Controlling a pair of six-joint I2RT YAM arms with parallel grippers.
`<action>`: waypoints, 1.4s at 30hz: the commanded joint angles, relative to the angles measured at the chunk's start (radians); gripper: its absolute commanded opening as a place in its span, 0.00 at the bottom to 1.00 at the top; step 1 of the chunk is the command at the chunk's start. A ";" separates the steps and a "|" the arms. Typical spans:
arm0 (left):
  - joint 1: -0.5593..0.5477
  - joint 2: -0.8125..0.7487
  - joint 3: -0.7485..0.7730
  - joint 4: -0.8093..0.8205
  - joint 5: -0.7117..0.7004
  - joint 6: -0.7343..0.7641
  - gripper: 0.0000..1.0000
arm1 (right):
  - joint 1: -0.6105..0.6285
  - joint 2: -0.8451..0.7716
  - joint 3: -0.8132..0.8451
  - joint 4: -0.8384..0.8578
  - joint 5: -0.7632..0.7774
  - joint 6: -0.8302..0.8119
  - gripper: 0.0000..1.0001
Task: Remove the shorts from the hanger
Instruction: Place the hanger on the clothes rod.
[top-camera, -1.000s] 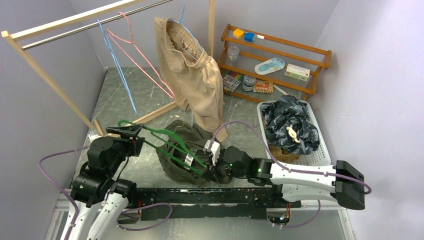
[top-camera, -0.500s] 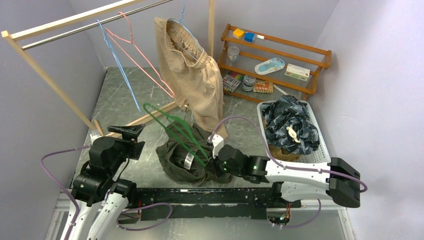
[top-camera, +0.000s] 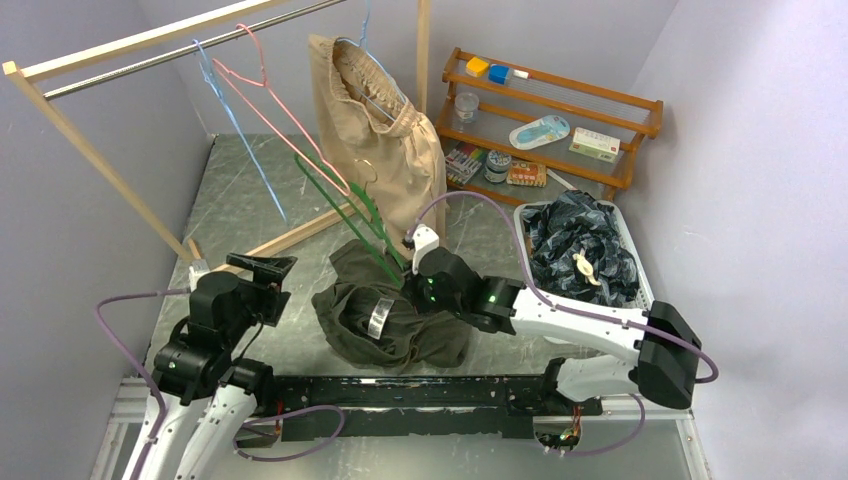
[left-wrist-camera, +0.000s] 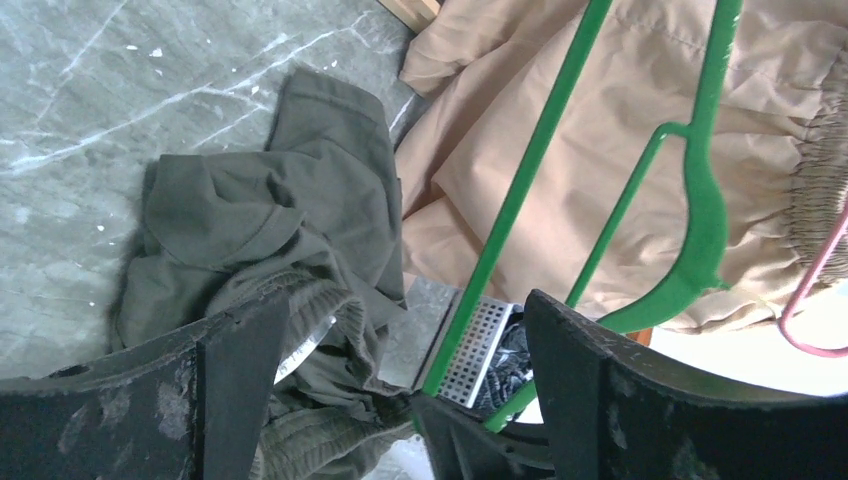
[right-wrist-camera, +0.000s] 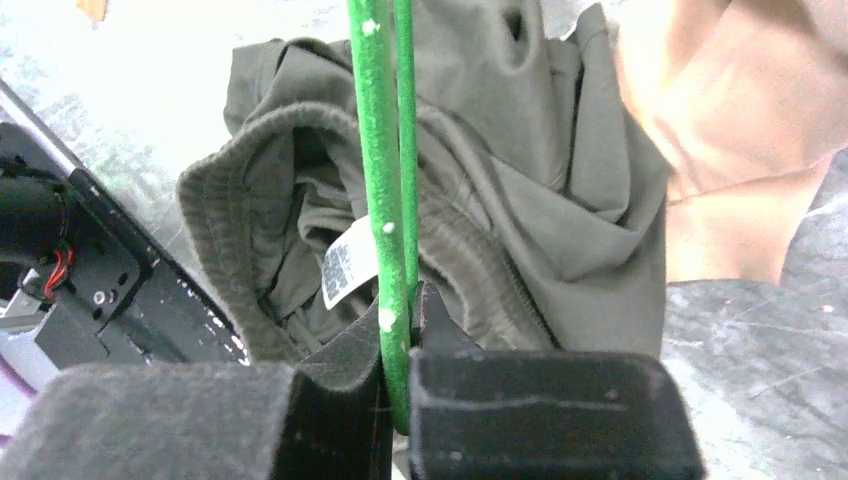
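Olive-green cloth, the olive shorts (top-camera: 395, 325) lie crumpled in a heap on the grey marbled table (top-camera: 240, 190), just in front of the arms' bases, with the ribbed waistband and a white label turned up. They are off the green hanger (right-wrist-camera: 382, 200), which stands tilted above their far edge, its hook end up and to the left, its lower end pinched in the right gripper (right-wrist-camera: 397, 345). That gripper's jaws are closed tight on the thin green bar, right at the upper right edge of the heap. The left gripper (left-wrist-camera: 400, 340) hangs over the table to the left of the heap, a little apart from it, jaws spread wide with nothing between them; through the gap its wrist camera sees the olive heap and the green bar. Behind the green hanger, the light beige shorts (top-camera: 390, 150) hang by their gathered waist from a wire hanger on the wooden rack (top-camera: 90, 150), their hem reaching the table beside the olive heap. Bare pink and blue wire hangers hang on the same rail further left. To the right, a white basket (top-camera: 605, 320) holds the dark navy patterned shorts (top-camera: 580, 240), piled on top of a bit of tan-brown cloth (top-camera: 562, 303). A wooden shelf (top-camera: 590, 86) with small items stands against the back wall.
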 joint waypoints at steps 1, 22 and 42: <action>-0.004 0.022 -0.008 -0.008 0.014 0.066 0.91 | -0.021 0.032 0.099 -0.064 0.032 -0.075 0.00; -0.004 0.056 -0.008 -0.005 0.034 0.139 1.00 | -0.146 0.255 0.587 -0.253 -0.028 -0.203 0.00; -0.004 0.067 -0.018 0.013 0.046 0.160 1.00 | -0.165 0.516 1.039 -0.242 -0.018 -0.210 0.00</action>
